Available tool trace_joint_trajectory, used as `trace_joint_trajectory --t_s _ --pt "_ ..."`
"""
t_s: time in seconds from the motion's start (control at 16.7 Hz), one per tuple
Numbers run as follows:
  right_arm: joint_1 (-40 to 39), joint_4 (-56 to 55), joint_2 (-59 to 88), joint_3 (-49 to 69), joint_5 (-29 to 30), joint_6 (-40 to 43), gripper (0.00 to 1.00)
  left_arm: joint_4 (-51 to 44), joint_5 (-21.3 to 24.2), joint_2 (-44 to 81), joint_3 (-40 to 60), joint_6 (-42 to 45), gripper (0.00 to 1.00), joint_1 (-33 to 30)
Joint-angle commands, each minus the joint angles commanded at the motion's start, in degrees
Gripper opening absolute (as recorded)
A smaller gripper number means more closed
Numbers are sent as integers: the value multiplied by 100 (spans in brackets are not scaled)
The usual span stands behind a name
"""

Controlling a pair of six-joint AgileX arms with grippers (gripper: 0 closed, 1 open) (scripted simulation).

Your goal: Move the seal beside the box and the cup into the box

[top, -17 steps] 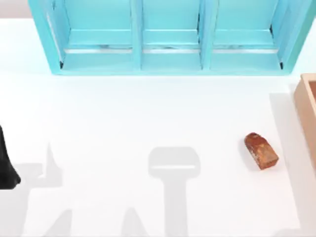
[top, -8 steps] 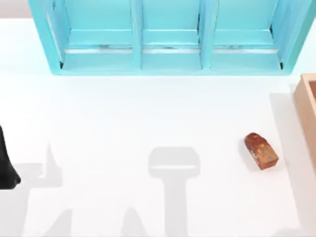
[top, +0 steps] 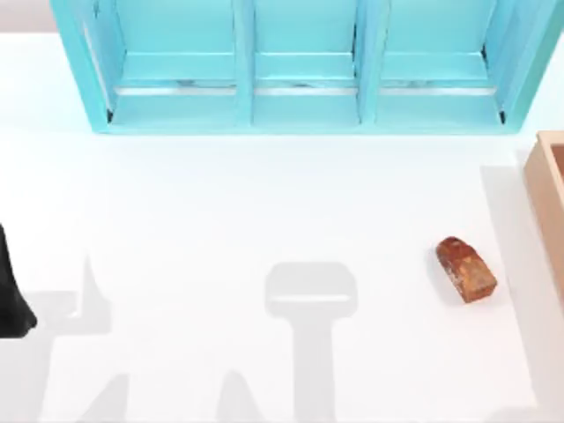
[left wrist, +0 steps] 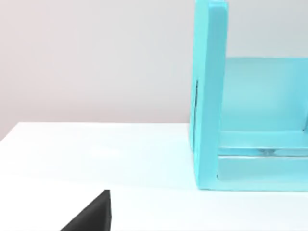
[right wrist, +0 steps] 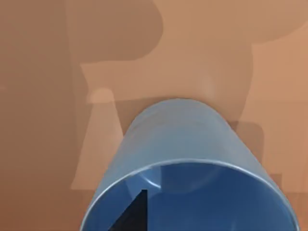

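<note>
Lying on the white table (top: 220,203), the seal (top: 466,269) sits beside the box (top: 548,189); either claw's state: cannot tell.

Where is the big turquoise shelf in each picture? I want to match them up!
Top view: the turquoise shelf runs along the far edge of the white table, spanning most of its width.
Left wrist view: its end wall and one compartment stand on the table.
Right wrist view: not in it; there the blue cup lies over the box's brown surface.
Shared landmark: the white table, in top and left wrist views.
</note>
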State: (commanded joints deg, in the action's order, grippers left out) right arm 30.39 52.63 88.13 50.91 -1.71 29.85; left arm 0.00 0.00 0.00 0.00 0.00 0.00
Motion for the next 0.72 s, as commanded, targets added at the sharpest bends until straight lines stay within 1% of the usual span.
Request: trace_joint_trajectory --t_s 0.54,0.72 --pt "4 9 -7 11 0 0 100 0 0 0 0 0 100 0" --pt "-22 254 -111 234 29 -20 100 0 0 0 0 0 100 0"
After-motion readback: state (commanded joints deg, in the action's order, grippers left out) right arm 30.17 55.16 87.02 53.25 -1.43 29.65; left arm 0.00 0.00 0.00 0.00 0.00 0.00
